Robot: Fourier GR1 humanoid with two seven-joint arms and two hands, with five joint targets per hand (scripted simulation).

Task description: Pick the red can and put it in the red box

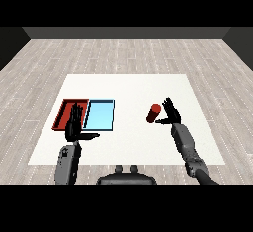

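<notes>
We see the red can [154,113] upright on the counter [128,85], just beside our right hand [171,113], fingers spread. Left hand [74,126] spread too, over the red tray [63,113].

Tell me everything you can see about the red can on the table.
The red can is a small plain cylinder, uniformly red with no label visible. It stands upright on the white table, to the right of the light blue tray and farther still from the red tray. The right hand is just beside it on its right, fingers straight and spread; whether they touch the can is unclear.
</notes>
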